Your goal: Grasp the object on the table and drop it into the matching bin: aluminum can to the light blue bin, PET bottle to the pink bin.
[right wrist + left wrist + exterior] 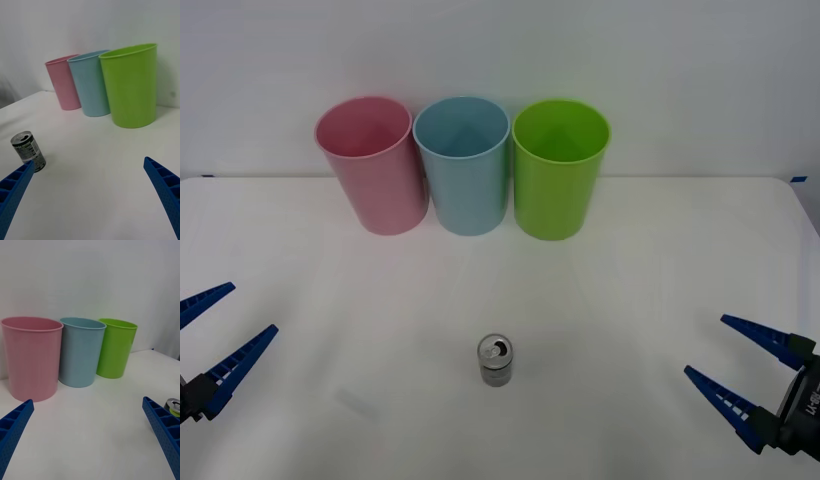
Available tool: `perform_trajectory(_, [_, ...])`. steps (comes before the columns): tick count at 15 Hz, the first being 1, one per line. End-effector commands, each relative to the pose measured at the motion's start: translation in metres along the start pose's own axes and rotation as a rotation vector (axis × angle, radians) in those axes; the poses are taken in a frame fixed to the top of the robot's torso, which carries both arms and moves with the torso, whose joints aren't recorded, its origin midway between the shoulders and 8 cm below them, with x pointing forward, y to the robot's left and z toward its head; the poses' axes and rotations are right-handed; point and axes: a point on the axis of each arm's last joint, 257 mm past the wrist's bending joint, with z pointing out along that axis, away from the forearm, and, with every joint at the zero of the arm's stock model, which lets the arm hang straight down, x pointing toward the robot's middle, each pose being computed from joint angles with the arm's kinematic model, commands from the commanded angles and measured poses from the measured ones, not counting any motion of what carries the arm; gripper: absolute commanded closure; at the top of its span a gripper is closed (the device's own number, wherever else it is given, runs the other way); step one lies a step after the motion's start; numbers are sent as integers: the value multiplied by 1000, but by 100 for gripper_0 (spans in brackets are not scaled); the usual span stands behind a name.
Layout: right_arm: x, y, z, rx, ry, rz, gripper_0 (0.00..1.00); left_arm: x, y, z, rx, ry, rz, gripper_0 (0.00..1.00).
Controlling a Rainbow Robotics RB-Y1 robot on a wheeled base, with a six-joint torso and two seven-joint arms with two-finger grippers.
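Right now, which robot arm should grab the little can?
Probably the right. The aluminum can stands upright midway between both open grippers, but the right gripper sees it whole and close, while the left gripper sees just its edge.

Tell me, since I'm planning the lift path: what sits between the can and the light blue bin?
Nothing: in the front view only bare white table separates the can from the light blue bin.

The table [640, 300] is seen from above in front; the three bins are shared with both low, table-level wrist views.
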Motion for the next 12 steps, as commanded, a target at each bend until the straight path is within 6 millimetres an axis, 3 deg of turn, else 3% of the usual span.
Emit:
perform_trajectory(1, [12, 17, 19, -62, 29, -24, 0, 0, 0, 0, 0, 0, 0, 0])
perform_trajectory(4, [24, 34, 43, -121, 39, -37, 0, 0, 0, 0, 0, 0, 0, 0])
perform_trajectory(8, [46, 38, 81, -154, 42, -139, 0, 0, 0, 0, 0, 0, 0, 0])
perform_trajectory(12, [70, 55, 124, -166, 69, -200, 0, 0, 0, 0, 0, 0, 0, 0])
